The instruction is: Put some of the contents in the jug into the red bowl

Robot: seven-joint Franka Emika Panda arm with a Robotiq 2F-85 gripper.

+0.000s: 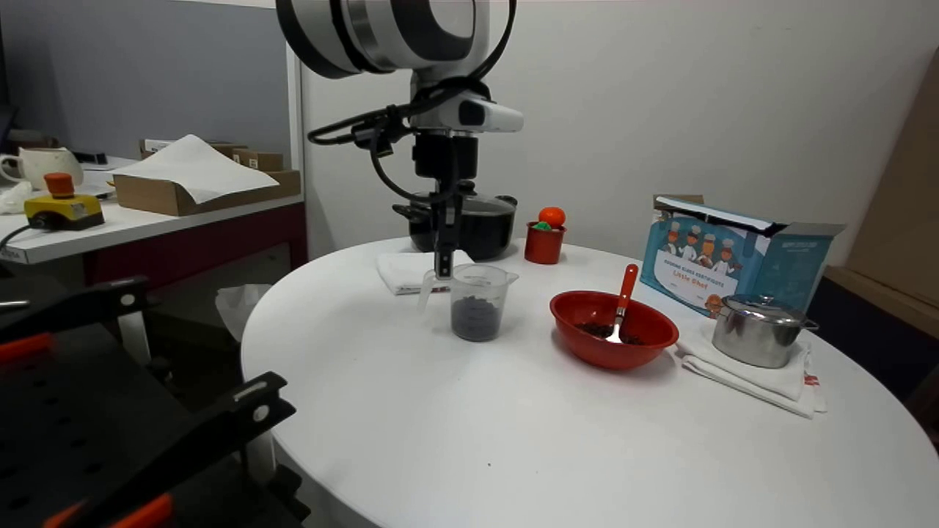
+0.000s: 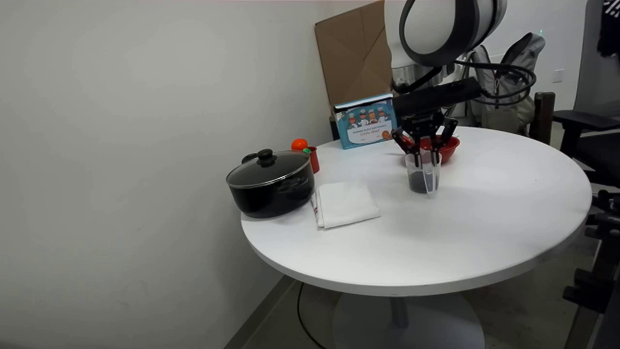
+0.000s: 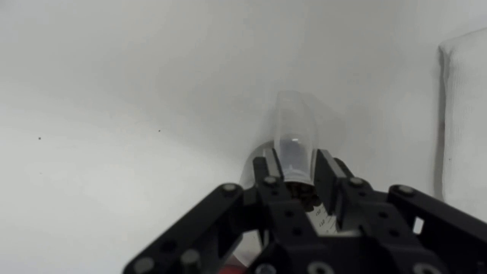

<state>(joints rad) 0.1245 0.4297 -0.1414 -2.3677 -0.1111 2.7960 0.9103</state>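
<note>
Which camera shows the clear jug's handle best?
The wrist view: the handle looks largest there, its upper part between the fingers of the hand. Both exterior views show it small and faint, hanging downward.

Round white table (image 1: 411, 425) before me, pale wall (image 1: 623, 110) far side, grey partition (image 1: 183, 81) and white desk (image 1: 121, 224) at left.

The small clear plastic measuring jug (image 1: 484, 286) stands upright on the round white counter (image 1: 440, 440), its see-through wall narrowing towards the base. The dark, blackish loose material (image 1: 475, 320) fills its lower part; in the partly blocked wrist view it seems to be separate small pieces. Near the jug but apart, the wide, shallow, bright red bowl (image 1: 616, 358) sits upright, with dark bits (image 1: 593, 329) inside.
</note>
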